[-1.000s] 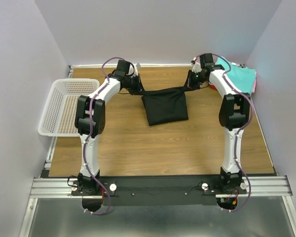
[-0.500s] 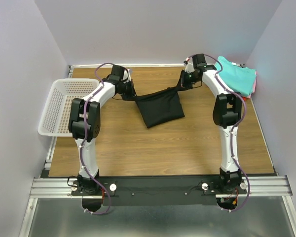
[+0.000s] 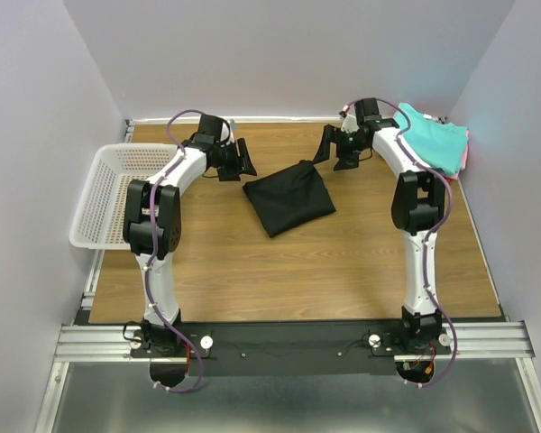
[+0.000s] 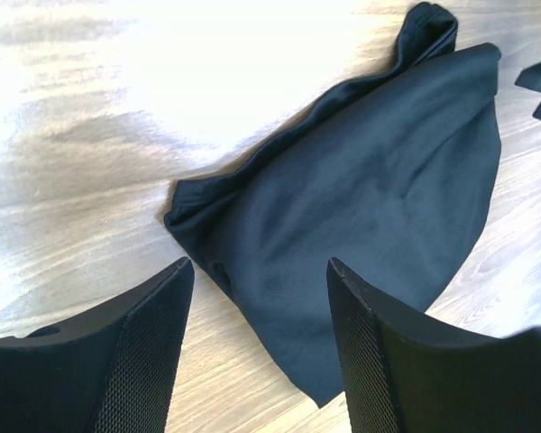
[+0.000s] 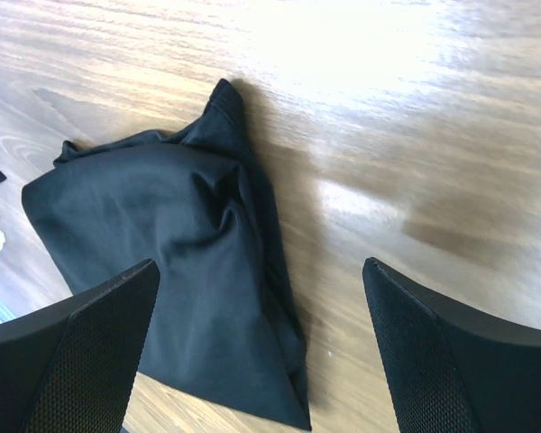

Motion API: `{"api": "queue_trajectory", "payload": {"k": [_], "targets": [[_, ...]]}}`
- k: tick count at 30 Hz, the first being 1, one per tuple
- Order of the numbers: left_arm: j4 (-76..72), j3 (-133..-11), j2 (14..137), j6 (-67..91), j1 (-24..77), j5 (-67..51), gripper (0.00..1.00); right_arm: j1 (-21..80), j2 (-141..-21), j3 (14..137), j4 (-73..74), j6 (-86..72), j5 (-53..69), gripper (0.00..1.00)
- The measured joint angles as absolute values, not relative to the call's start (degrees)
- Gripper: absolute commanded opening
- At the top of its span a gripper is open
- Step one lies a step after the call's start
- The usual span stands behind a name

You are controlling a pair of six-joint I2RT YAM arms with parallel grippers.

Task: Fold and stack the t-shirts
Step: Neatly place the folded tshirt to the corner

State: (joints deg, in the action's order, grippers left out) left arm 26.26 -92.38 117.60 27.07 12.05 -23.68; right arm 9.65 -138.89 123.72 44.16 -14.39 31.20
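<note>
One wood surface (image 3: pixel 252 271), two arms. One white lattice basket (image 3: pixel 117 194) hangs over the left edge of the surface, well apart from the cloth.

T-shirts in view: one black t-shirt (image 3: pixel 288 197), folded into a rough square and turned at an angle. It lies flat at the far middle of the surface, between the two tools. One teal t-shirt (image 3: pixel 437 144) lies on top of a pile in the far right corner, with a pink sliver (image 3: pixel 467 149) showing at its right edge. Cannot tell how many more lie under it.

Left tool (image 3: pixel 238 167): jaws spread wide and holding nothing. It sits just left of the black t-shirt's far left corner and is not touching it. In the left wrist view, the crumpled corner lies on the surface beyond the two fingers (image 4: pixel 126 361).

Right tool (image 3: pixel 335 153): jaws also spread wide and empty, just beyond the far right corner of the black t-shirt. In the right wrist view, that corner lies bunched below the fingers (image 5: pixel 81 352), clear of them.

Change from half a second ago: both tools were pinching the far corners, with the far hem pulled taut between them. Now both have let go, the hem has dropped slack onto the surface, and the tools have opened and pulled slightly outward. Basket and teal pile are unchanged.
</note>
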Motion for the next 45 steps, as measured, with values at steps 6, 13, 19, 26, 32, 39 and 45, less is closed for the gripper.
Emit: {"api": "queue_trajectory", "payload": {"k": [6, 13, 19, 26, 32, 39, 45], "targets": [[26.59, -92.33, 116.25, 25.96, 12.05, -22.44, 0.73, 8.56, -133.78, 120.20, 44.18, -13.10, 28.93, 1.00], [24.82, -88.88, 110.52, 25.15, 12.05, -22.24, 0.73, 4.29, -131.04, 118.74, 43.90, -12.25, 28.97, 1.00], [24.05, -87.05, 111.22, 24.67, 12.05, -24.16, 0.73, 1.41, -131.11, 116.46, 43.92, -11.00, 31.03, 1.00], [24.93, -84.18, 113.78, 24.25, 12.14, -26.70, 0.73, 1.58, -131.59, 115.24, 43.81, -10.07, 36.34, 1.00], [25.76, -83.92, 116.84, 23.55, 12.69, -29.19, 0.73, 1.76, -131.59, 111.44, 43.64, -9.06, 38.87, 1.00], [24.80, -83.88, 119.70, 23.09, 13.19, -33.15, 0.55, 1.76, -131.83, 106.76, 43.72, -8.03, 40.64, 1.00], [23.73, -83.88, 121.49, 22.11, 13.19, -35.38, 0.29, 1.80, -133.16, 106.80, 43.55, -7.94, 42.68, 1.00]]}}
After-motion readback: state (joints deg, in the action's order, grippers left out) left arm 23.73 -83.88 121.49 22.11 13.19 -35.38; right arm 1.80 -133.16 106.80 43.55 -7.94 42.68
